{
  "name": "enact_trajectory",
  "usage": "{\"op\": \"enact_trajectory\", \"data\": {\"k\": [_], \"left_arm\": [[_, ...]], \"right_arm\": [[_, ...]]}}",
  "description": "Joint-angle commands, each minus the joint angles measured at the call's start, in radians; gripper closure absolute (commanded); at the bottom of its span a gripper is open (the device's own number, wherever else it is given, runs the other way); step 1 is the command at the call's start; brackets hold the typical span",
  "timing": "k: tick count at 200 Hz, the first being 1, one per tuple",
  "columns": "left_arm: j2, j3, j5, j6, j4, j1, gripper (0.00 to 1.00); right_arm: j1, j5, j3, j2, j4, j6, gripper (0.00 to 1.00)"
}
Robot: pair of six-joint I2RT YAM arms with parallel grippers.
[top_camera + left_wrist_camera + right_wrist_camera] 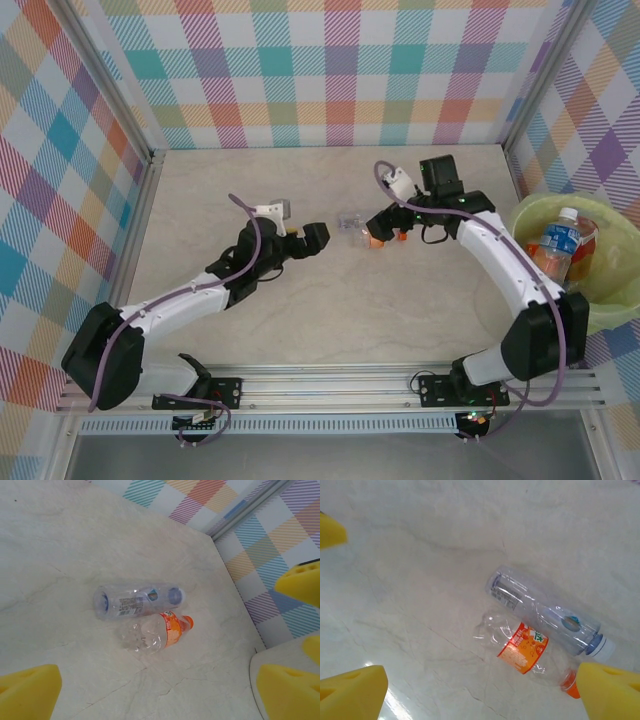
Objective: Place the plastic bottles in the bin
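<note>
The right hand (384,224) is spread wide with nothing held, its pads (355,692) well apart and still high above the orange bottle (522,649); the left hand (317,235) is likewise released, on the pair's other side. The clear bottle (543,611) lies just beside the orange one on the desk (300,330), seemingly touching it; other bottles (556,240) are in the bin (610,310) at far right. The orange bottle is judged the one to be taken; it should be gripped across its label, where the crumpled wall looks stiffest; one finger should be slipped between the two, so that the clear one is not rolled away.
</note>
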Motion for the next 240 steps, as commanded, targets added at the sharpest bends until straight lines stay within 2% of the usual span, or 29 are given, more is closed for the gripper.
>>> {"op": "enact_trajectory", "data": {"k": [1,70,145,189,222,240], "left_arm": [[-0.046,-0.022,-0.053,-0.003,-0.021,-0.007,0.0],[-0.111,-0.075,-0.135,-0.013,-0.016,-0.004,0.0],[-0.101,-0.078,-0.141,-0.017,-0.009,0.001,0.0],[-0.086,-0.075,-0.135,-0.017,0.0,0.002,0.0],[-0.082,-0.077,-0.13,-0.016,0.0,0.003,0.0],[-0.084,-0.08,-0.131,-0.018,0.001,0.002,0.0]], "right_arm": [[0.014,0.025,-0.004,0.055,-0.01,-0.177,0.04],[0.034,0.107,0.047,0.303,0.015,-0.474,0.07],[0.083,0.258,0.104,0.482,0.007,-0.647,0.08],[0.119,0.253,0.07,0.496,0.007,-0.671,0.1],[0.128,0.282,0.06,0.505,0.036,-0.658,0.24],[0.128,0.308,0.047,0.503,0.04,-0.656,0.28]]}}
